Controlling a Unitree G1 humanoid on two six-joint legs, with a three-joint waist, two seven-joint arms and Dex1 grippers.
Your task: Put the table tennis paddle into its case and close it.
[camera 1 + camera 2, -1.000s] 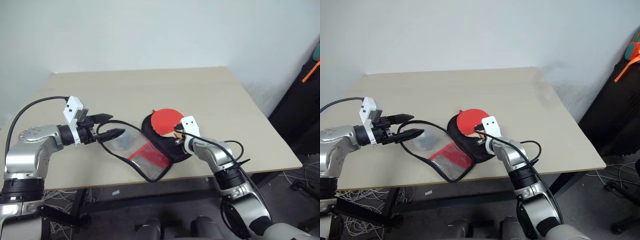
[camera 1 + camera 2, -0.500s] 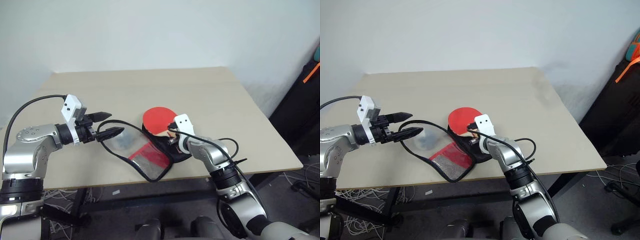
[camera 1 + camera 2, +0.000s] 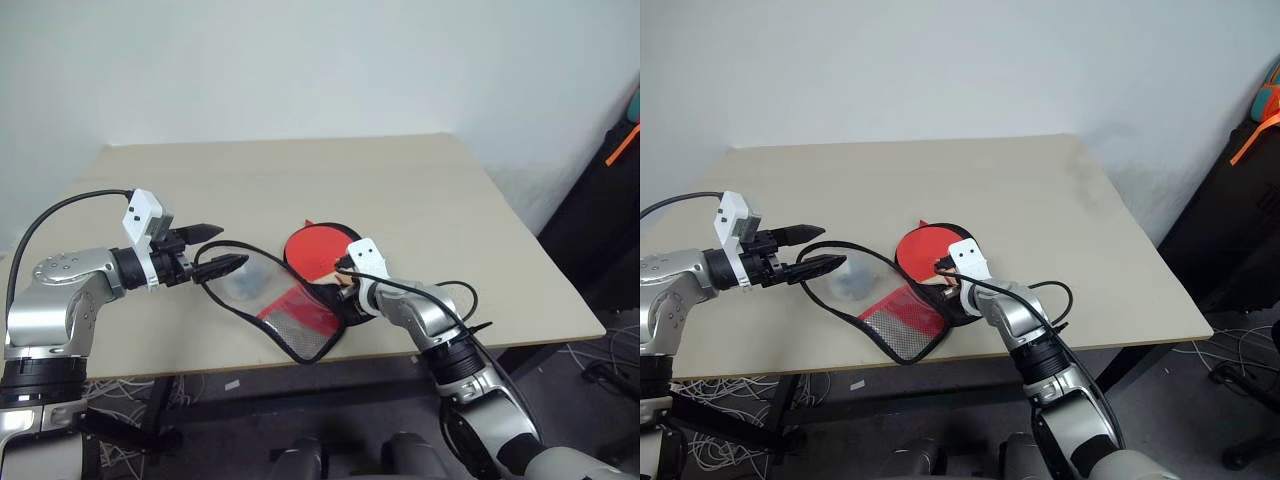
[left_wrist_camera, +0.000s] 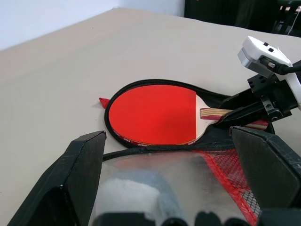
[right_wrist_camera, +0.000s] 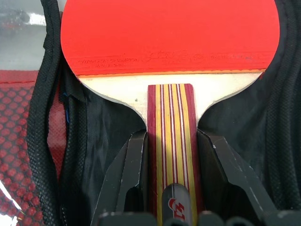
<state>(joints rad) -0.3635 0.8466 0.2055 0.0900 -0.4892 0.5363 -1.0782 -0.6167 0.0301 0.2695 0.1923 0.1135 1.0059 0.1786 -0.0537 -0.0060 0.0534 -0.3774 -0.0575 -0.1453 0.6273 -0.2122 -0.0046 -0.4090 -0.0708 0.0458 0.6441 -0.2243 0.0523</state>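
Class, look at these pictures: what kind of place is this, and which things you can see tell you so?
Probably a robot lab or workshop, not a home. A plain beige table stands against a bare white wall, loose cables lie on the floor beneath it, and the only things laid out are a table tennis paddle and its case.

paddle (image 3: 312, 246) inside open case (image 3: 300, 300) | right end effector (image 3: 344, 281) at handle | left end effector (image 3: 220, 250) spread beside flap

Two head cameras look forward and down over the table (image 3: 420, 190) from well above. The left wrist camera looks level along its gripper (image 4: 174, 188) at the paddle (image 4: 153, 115) in the case (image 4: 221, 101). The right wrist camera sits close over the paddle handle between its fingers (image 5: 136, 179).
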